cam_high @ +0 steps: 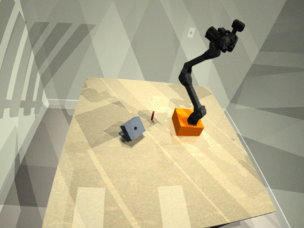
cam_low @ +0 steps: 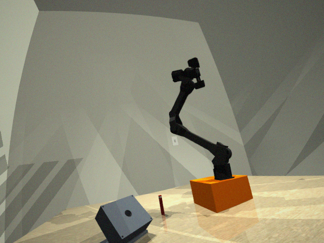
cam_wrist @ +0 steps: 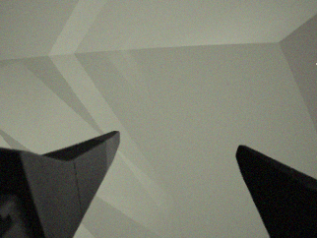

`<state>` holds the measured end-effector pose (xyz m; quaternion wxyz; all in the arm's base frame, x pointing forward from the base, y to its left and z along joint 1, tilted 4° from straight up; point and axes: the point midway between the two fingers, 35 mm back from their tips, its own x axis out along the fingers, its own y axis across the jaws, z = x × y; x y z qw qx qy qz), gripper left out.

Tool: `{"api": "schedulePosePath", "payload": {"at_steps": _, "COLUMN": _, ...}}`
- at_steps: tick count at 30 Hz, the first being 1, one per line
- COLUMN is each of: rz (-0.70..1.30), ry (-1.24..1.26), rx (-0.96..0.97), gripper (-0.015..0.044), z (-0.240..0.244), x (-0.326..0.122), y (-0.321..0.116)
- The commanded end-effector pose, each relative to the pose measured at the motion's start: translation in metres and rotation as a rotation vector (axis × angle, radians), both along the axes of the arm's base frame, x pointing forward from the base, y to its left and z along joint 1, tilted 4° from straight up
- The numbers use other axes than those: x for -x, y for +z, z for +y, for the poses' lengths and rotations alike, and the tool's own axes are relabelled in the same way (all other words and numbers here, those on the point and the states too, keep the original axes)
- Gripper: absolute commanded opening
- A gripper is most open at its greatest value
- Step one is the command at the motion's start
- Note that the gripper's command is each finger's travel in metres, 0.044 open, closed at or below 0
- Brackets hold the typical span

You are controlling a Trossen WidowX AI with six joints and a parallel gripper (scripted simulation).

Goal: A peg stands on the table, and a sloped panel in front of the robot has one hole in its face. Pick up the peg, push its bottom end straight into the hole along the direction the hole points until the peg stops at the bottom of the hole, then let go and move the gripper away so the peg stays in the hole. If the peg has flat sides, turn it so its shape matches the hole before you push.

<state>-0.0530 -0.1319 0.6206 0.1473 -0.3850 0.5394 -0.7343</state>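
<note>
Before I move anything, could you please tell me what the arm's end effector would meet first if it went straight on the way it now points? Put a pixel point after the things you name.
Probably a bare wall [cam_wrist: 197,108]: only wall surfaces show beyond the open end effector [cam_wrist: 178,144], with neither peg nor panel ahead. How far off is unclear.
</note>
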Motion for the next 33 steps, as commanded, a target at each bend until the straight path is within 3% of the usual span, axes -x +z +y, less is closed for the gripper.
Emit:
{"api": "schedulePosePath", "payload": {"at_steps": 1, "rz": -0.036, "ry": -0.047, "rx": 0.058, "gripper": 0.044, "z": 0.018, "x": 0.021, "y": 0.0}}
{"api": "schedulePosePath", "payload": {"at_steps": 33, "rz": -0.097, "ry": -0.515, "rx": 0.437, "gripper": 0.044, "z": 0.172, "x": 0.102, "y": -0.008}}
